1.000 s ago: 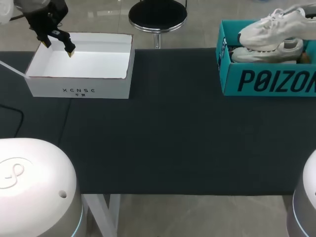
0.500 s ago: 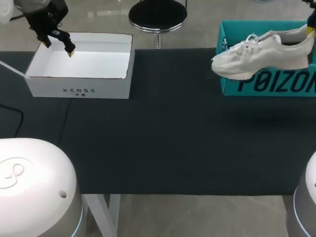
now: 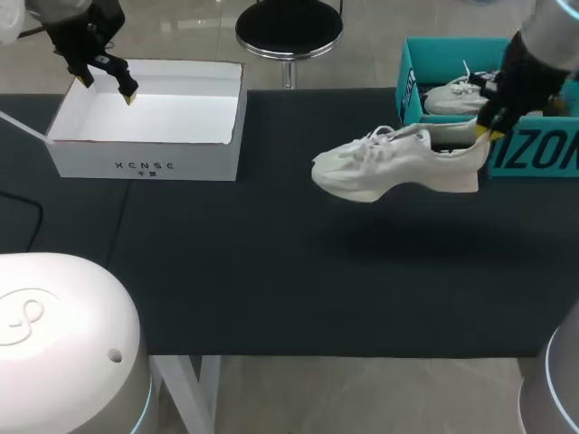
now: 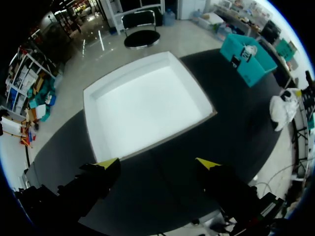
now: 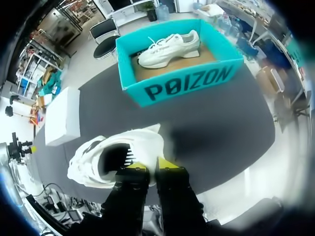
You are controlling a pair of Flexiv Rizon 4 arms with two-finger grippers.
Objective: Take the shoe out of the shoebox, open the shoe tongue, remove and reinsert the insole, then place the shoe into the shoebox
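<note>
While the right tool (image 3: 486,134) pinches the heel of a white shoe (image 3: 389,165) above the desk (image 3: 298,289), the left tool (image 3: 107,89) hangs wide open over a white box (image 3: 145,161).

open box (image 3: 145,161): counter's (image 3: 289,289) far left, left end effector (image 3: 107,89) above its back corner | shoebox (image 3: 543,152): far right (a second shoe (image 3: 457,95) inside) | shoe (image 3: 398,163): above the counter, just left of shoebox, heel in right end effector (image 3: 486,134)
</note>
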